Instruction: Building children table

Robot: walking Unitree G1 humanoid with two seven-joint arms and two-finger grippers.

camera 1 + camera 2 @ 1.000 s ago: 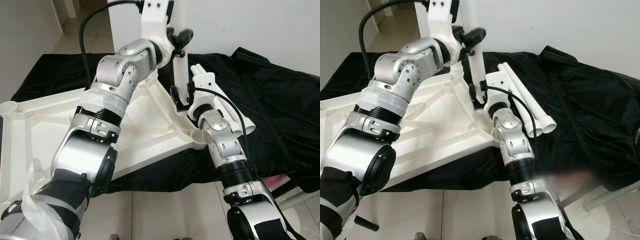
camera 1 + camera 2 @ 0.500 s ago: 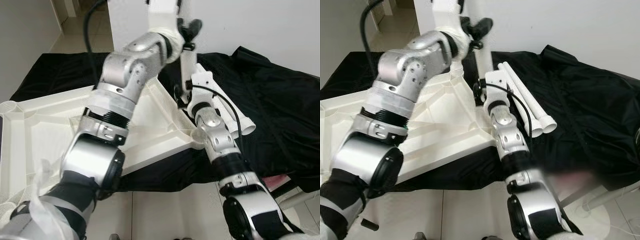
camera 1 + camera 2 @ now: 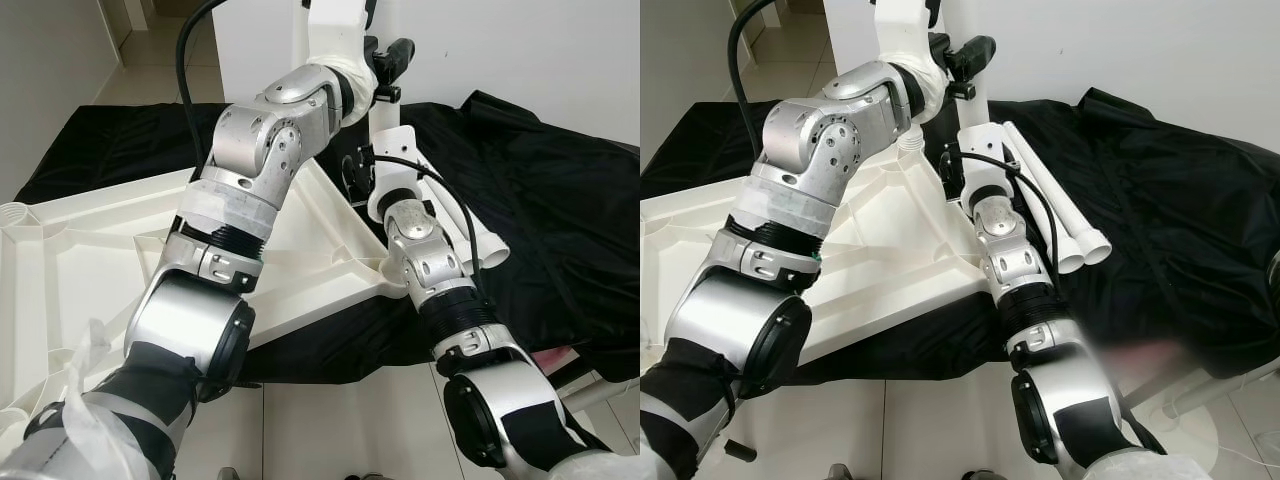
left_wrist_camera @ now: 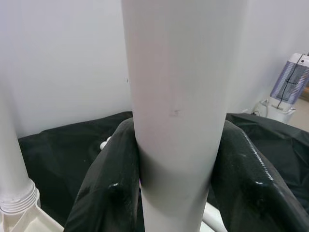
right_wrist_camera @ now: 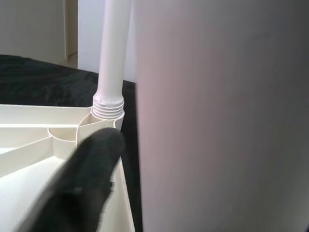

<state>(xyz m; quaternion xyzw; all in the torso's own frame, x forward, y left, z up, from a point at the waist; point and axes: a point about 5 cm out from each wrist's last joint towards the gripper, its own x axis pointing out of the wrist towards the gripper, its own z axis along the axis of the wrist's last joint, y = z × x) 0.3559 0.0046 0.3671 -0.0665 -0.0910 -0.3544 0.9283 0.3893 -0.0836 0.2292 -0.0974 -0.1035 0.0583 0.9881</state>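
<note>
The white table top [image 3: 90, 250] lies upside down on a black cloth [image 3: 560, 200]. One white leg [image 5: 113, 58] stands screwed into its far corner socket. A second white table leg [image 3: 974, 100] is held upright above the near right corner. My left gripper [image 4: 176, 159] is shut on it high up, a black finger [image 4: 108, 193] on each side. My right gripper [image 3: 952, 170] is open around the same leg lower down, with one finger [image 5: 91, 179] beside the tube. The leg's lower end is hidden behind my right wrist.
Two loose white legs [image 3: 1058, 210] lie side by side on the cloth just right of my right arm. A white wall rises behind the cloth, and tiled floor [image 3: 330, 430] lies in front. A standing appliance [image 4: 289, 87] is far off by the wall.
My left arm has raised the held leg and carried it to the right and further back. My right gripper has barely moved and is still by the table's near corner.
</note>
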